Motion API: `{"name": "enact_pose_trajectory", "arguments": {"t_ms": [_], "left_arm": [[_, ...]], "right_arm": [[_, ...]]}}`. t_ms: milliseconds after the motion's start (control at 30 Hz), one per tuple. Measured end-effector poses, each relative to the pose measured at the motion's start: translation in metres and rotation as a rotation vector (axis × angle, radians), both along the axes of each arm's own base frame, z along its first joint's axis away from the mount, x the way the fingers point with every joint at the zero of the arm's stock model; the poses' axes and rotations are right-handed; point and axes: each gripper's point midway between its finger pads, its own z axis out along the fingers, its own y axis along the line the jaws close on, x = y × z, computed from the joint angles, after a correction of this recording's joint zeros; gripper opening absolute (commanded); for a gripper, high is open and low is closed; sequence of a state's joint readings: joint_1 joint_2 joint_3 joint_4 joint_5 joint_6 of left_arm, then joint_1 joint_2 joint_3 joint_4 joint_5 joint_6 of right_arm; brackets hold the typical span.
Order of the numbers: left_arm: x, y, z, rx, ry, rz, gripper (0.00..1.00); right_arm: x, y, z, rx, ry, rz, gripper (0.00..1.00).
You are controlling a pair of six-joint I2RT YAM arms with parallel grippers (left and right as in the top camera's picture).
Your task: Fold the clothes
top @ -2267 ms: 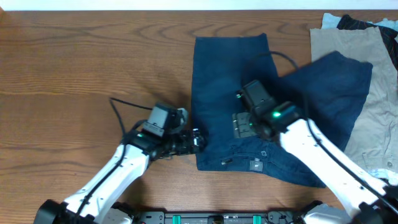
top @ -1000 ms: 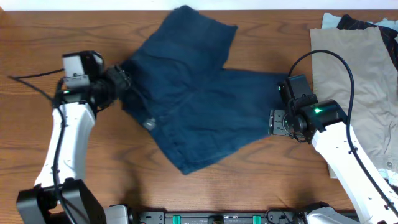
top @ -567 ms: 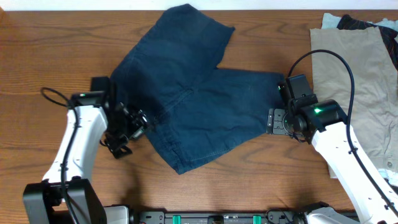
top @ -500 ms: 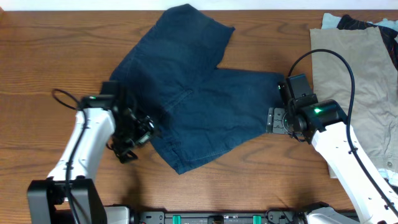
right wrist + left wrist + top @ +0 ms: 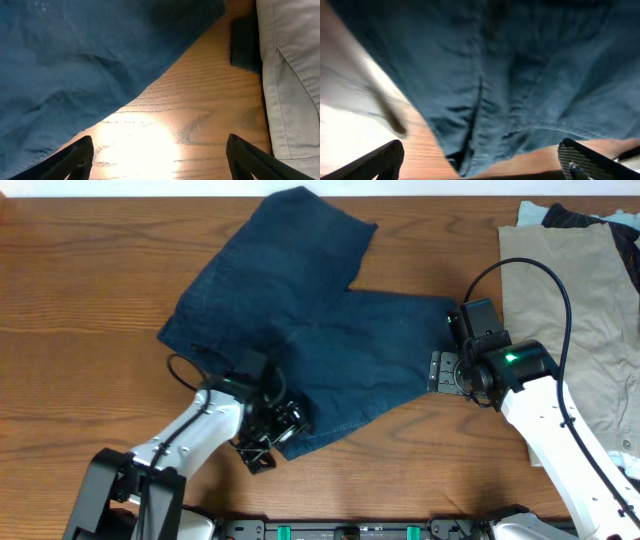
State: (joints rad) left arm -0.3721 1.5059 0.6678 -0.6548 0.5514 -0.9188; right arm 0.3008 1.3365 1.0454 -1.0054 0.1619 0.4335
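A brown wooden table (image 5: pixel 80 300) fills the overhead view; two white robot arms reach onto it from the near edge, one towards each end of a pair of dark navy shorts (image 5: pixel 300 330). The shorts lie flat and opened out on the wood, slightly wrinkled; they stretch from the left claw (image 5: pixel 275 430) away to the far edge of the table and sideways across to the right claw (image 5: pixel 445 372). A beige garment (image 5: pixel 580 290) lies flat beyond the right claw on its outer side, apart from the shorts, with bare wood between; a light blue garment (image 5: pixel 530 215) and a black garment (image 5: pixel 575 215) show at its far end, well away from both claws.

The left claw sits at the shorts' near hem; its wrist camera shows its two fingers (image 5: pixel 375 162) spread wide, one at each lower corner of the frame, with the blue cloth and a seam between and ahead of them; whether the pads touch the cloth cannot be told. The right claw hovers just beside the tip of the shorts' leg; its fingers (image 5: pixel 75 160) are also spread wide, holding nothing, with bare wood between them, blue cloth ahead on its inner side and beige cloth on its outer side.
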Motion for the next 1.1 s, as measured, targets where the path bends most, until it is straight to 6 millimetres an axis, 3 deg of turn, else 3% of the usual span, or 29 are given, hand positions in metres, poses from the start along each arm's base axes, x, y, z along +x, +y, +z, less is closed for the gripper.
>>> {"name": "enact_pose_trajectory", "arguments": {"t_ms": [300, 700, 800, 933, 1000, 1100], "left_arm": [[-0.004, -0.009, -0.005, 0.096, 0.080, 0.193, 0.75], [-0.002, -0.017, -0.013, 0.224, 0.072, 0.398, 0.68], [0.000, -0.017, -0.014, 0.248, 0.066, 0.443, 0.55], [0.005, -0.012, -0.015, 0.282, 0.038, 0.490, 0.22], [0.006, -0.007, -0.015, 0.308, 0.025, 0.501, 0.14], [0.001, 0.009, -0.015, 0.391, 0.025, 0.516, 0.13]], "right_arm": [[0.000, 0.000, 0.000, 0.001, 0.000, -0.003, 0.83], [-0.001, 0.000, 0.000, 0.000, 0.003, -0.003, 0.83], [-0.001, 0.000, 0.000, 0.000, 0.004, -0.003, 0.83], [-0.003, -0.001, -0.001, -0.002, 0.011, -0.003, 0.83], [-0.004, -0.001, -0.001, -0.005, 0.017, -0.003, 0.83], [-0.005, -0.004, -0.001, -0.017, 0.019, -0.006, 0.83]]}}
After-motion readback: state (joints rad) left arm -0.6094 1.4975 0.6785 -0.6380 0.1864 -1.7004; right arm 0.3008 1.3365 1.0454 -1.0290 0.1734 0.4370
